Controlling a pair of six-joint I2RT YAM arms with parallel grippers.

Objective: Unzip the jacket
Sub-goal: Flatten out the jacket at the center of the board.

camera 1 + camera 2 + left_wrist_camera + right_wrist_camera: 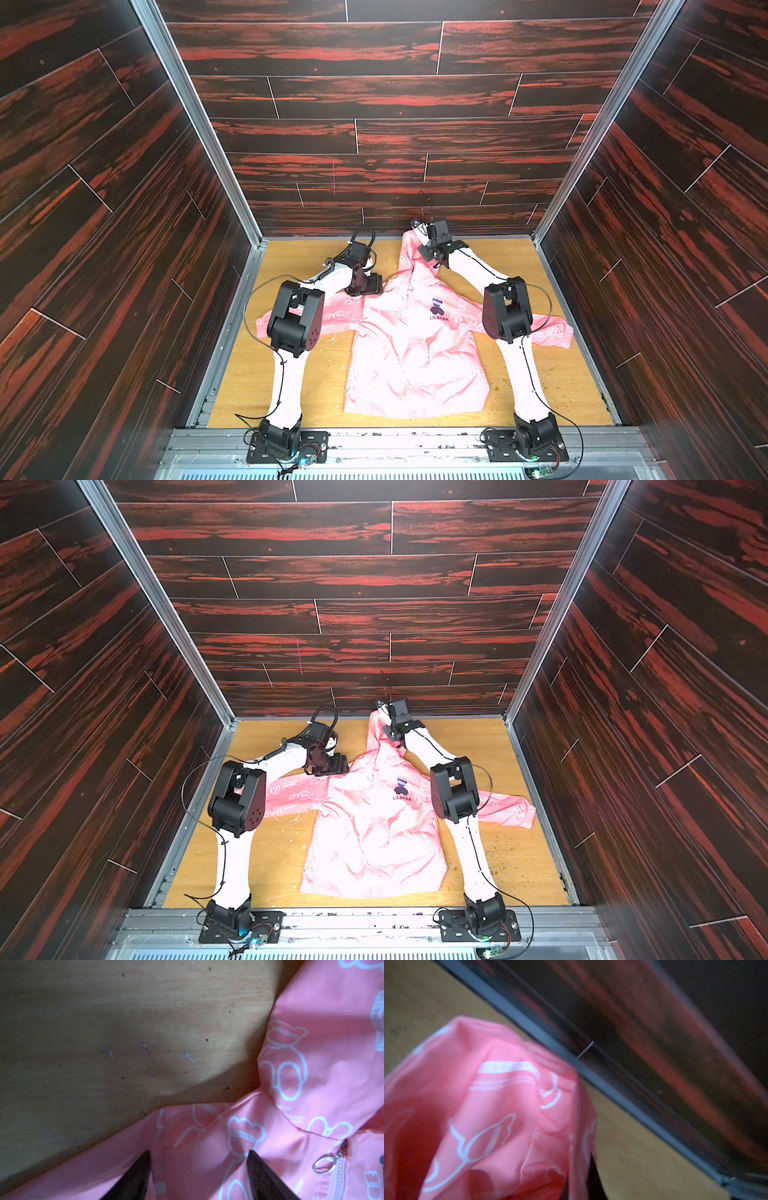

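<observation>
The jacket [415, 365] lies flat on desk [324, 374], fully zipped; pull [326, 1162] untouched; right jaws pinch hood [409, 266]; left jaws apart, empty, over shoulder [197, 1136]; unzipping not begun.

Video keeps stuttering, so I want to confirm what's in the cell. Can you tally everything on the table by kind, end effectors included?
Jacket: 1, the pink jacket
Zipper pull: 1, the metal zipper pull at the collar
End effectors: 2, the left end effector and the right end effector
Total: 4
</observation>
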